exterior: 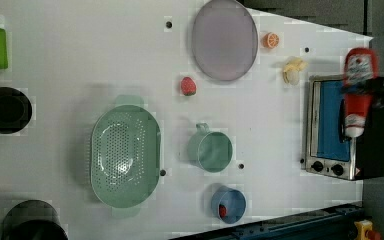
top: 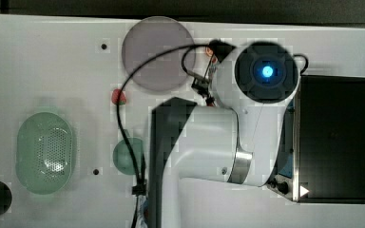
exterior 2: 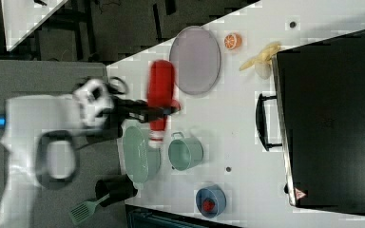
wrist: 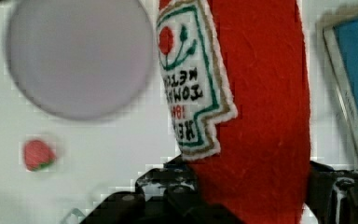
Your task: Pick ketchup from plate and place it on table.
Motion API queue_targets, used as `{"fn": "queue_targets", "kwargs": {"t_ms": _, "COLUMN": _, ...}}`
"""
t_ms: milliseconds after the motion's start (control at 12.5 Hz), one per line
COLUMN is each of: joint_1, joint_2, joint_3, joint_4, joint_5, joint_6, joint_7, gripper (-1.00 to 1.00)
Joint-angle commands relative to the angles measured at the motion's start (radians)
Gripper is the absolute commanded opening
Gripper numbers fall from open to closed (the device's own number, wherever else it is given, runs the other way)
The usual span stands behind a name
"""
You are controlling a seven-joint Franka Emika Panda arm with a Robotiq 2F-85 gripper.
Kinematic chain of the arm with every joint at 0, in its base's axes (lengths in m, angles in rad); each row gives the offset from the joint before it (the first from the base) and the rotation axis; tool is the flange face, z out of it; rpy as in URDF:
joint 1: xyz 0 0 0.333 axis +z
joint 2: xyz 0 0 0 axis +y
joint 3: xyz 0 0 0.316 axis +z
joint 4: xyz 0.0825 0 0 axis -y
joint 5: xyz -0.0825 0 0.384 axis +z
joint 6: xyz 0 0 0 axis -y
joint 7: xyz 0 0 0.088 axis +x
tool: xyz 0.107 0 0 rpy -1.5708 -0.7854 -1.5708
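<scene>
Ketchup [exterior 2: 160, 97], a red bottle with a white cap and label, hangs in the air clenched between the dark fingers [exterior 2: 158, 111], lifted well clear of the white desk [exterior 2: 247, 137]. In the right view it sits just left of the empty lilac plate [exterior 2: 195, 59], above the green basket [exterior 2: 138, 154] and green cup [exterior 2: 185, 152]. In the left view it hovers over the toaster oven [exterior: 330, 125] at the left view's right.

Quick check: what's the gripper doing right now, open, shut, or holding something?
Gripper: closed on the red plush ketchup bottle with white label, held in the air, off the pale lilac round plate.
</scene>
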Motion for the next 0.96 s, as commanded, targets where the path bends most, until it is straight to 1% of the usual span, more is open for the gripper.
{"fn": "queue_targets", "kwargs": {"t_ms": 80, "joint_1": -0.001, "joint_2": 0.039, "joint_3": 0.013, "joint_4": -0.164, "joint_5": 0.013, "joint_6": 0.1, "joint_7": -0.017, "gripper": 0.27}}
{"fn": "queue_targets", "kwargs": {"t_ms": 240, "joint_1": 0.004, "joint_2": 0.057, "joint_3": 0.018, "joint_4": -0.262, "joint_5": 0.013, "joint_6": 0.231, "joint_7": -0.016, "gripper": 0.27}}
{"fn": "queue_targets", "kwargs": {"t_ms": 320, "joint_1": 0.006, "joint_2": 0.076, "joint_3": 0.021, "joint_4": -0.293, "joint_5": 0.013, "joint_6": 0.276, "joint_7": -0.016, "gripper": 0.27}}
{"fn": "queue_targets", "kwargs": {"t_ms": 560, "joint_1": 0.007, "joint_2": 0.162, "joint_3": 0.029, "joint_4": -0.307, "joint_5": 0.013, "joint_6": 0.308, "joint_7": -0.009, "gripper": 0.27}}
{"fn": "queue_targets", "kwargs": {"t_ms": 720, "joint_1": 0.009, "joint_2": 0.215, "joint_3": 0.03, "joint_4": -0.306, "joint_5": 0.013, "joint_6": 0.364, "joint_7": -0.009, "gripper": 0.27}}
{"fn": "queue_targets", "kwargs": {"t_ms": 800, "joint_1": 0.01, "joint_2": 0.231, "joint_3": 0.031, "joint_4": -0.308, "joint_5": 0.013, "joint_6": 0.386, "joint_7": -0.009, "gripper": 0.36}}
{"fn": "queue_targets", "kwargs": {"t_ms": 960, "joint_1": 0.01, "joint_2": 0.235, "joint_3": 0.033, "joint_4": -0.309, "joint_5": 0.013, "joint_6": 0.39, "joint_7": -0.009, "gripper": 0.79}}
